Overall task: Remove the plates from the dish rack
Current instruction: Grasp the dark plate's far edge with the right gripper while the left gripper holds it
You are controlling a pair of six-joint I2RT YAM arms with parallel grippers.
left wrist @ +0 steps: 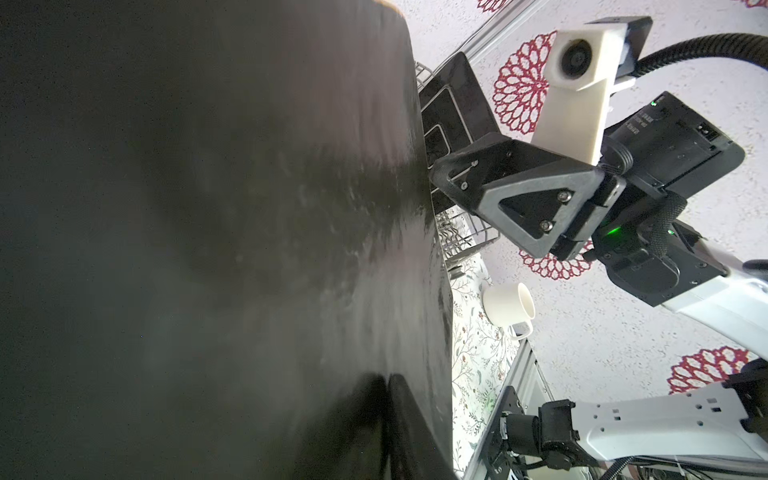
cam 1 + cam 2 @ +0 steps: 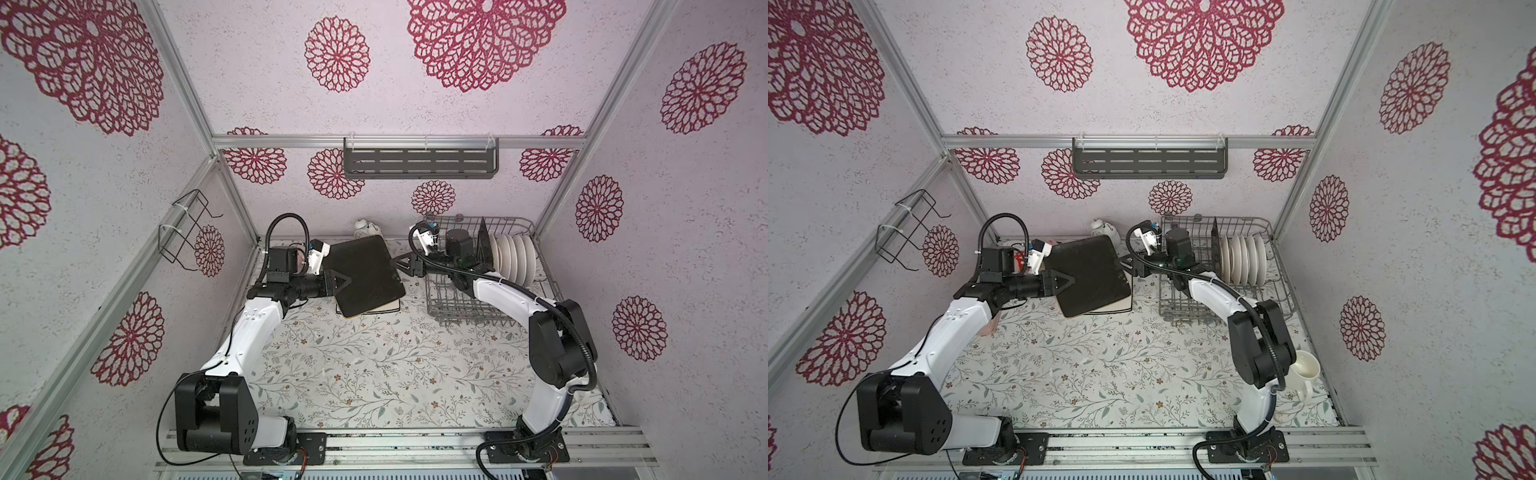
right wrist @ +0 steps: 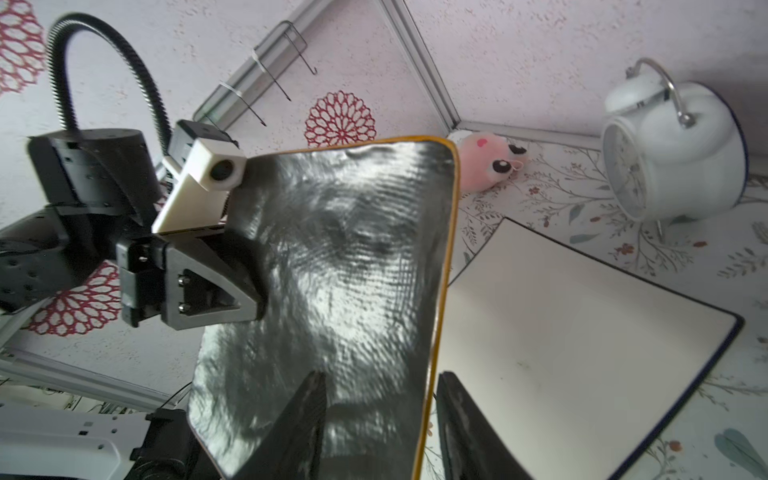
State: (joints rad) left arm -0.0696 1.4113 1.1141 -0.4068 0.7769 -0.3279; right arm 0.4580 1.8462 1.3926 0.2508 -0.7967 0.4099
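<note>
left gripper (image 2: 347, 283): jaws clenched on the left edge of the black-backed plate (image 2: 365, 276)
right gripper (image 2: 400, 266): at the plate's opposite edge. The jaws stood apart on either side of the gold-trimmed rim, with a gap showing in the right wrist view, so no firm pinch
black-backed plate: square, dark back facing up in both top views. It hung between the two grippers, clear of the tabletop (image 2: 374, 365) and just left of the dish rack (image 2: 465, 307)
white plate (image 3: 561, 332): square with a black edge, flat on the tabletop, partly under the held plate
dish rack: back right of the tabletop, holding a row of round white plates (image 2: 513, 257) on edge, with one dark square plate (image 2: 484, 245) upright beside them
extras: alarm clock (image 3: 673, 153) and pink plush (image 3: 490, 162) by the back wall, mug (image 2: 1304, 370) upright near the right arm's base
</note>
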